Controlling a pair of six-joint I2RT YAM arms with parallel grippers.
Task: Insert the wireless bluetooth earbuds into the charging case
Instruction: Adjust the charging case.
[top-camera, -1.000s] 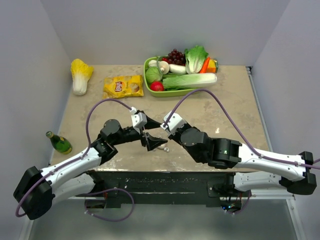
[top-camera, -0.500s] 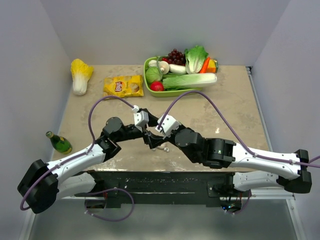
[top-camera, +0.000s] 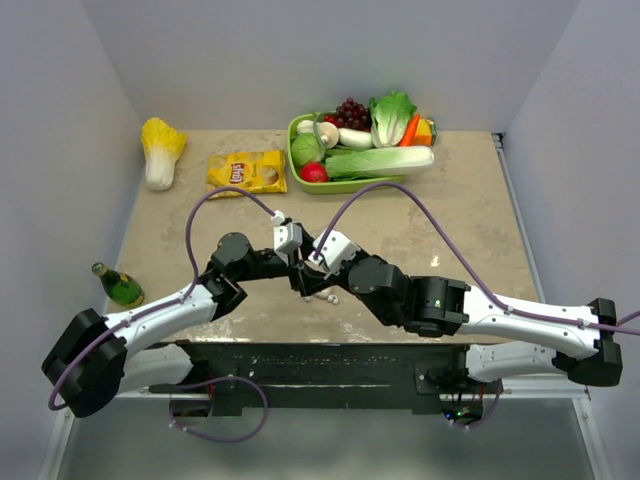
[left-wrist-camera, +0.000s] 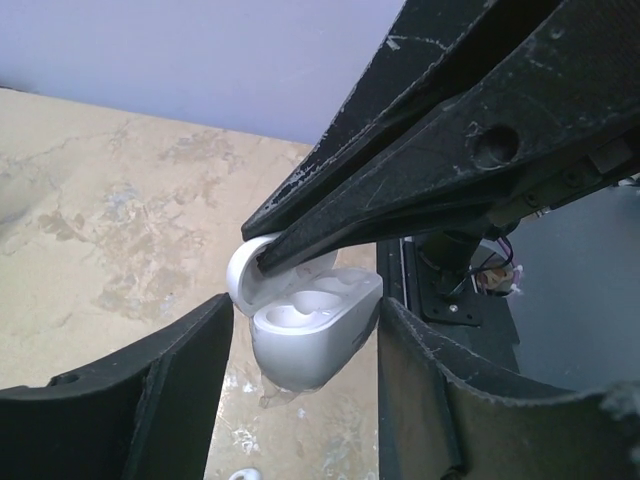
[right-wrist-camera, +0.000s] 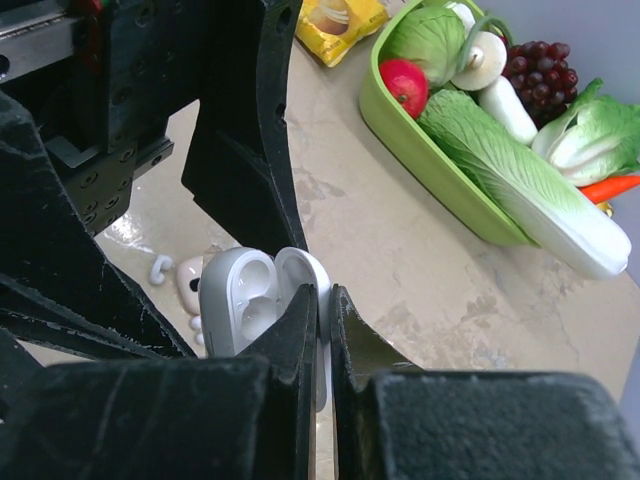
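Right wrist view: right jaws clenched tight on the raised lid of the charging case (right-wrist-camera: 238, 297), holding it over the tabletop (right-wrist-camera: 400, 250). Left jaws are about half apart and straddle the case body. One finger (left-wrist-camera: 450, 400) looks to touch it, with a slim gap at the other, so no grip. One case, lid open, two wells showing. Earbuds (right-wrist-camera: 188, 283) lie on the tabletop just beside the case, partly hidden; looks like two, can't be sure. Top view: one green tray (top-camera: 345, 186), one chips bag (top-camera: 246, 172), one bottle (top-camera: 118, 286).
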